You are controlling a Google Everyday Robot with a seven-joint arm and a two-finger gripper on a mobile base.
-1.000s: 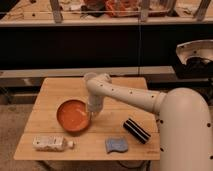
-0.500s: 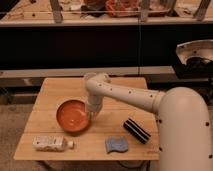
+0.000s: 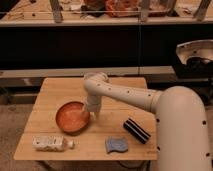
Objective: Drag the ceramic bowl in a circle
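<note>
The ceramic bowl [image 3: 71, 117] sits upright on the wooden worktop [image 3: 55, 90], and every other place here is taken from it. The end effector [image 3: 92, 114] comes down at the bowl's right-hand rim as the camera sees it, on the side facing the robot's white body, with the wrist standing almost straight above that rim. It appears to touch or hook the rim there. It is spread, not pressed together or pinching the rim. So the bowl lies mostly to the camera's left of the end effector, with its centre well off from the contact point. I judge that this offset governs the coming move. A push toward the bowl's centre would slide it away, and a sideways sweep is likely to make the round bowl pivot about the contact. The bowl has no long axis, so no direction is favoured. A lying plastic bottle [image 3: 50, 143] is just in front of the bowl toward the camera, close enough that a wide circle could knock it. A blue sponge [image 3: 116, 145] lies in front and to the right of the bowl. A dark striped block [image 3: 136, 130] lies further right, well apart from the bowl.
</note>
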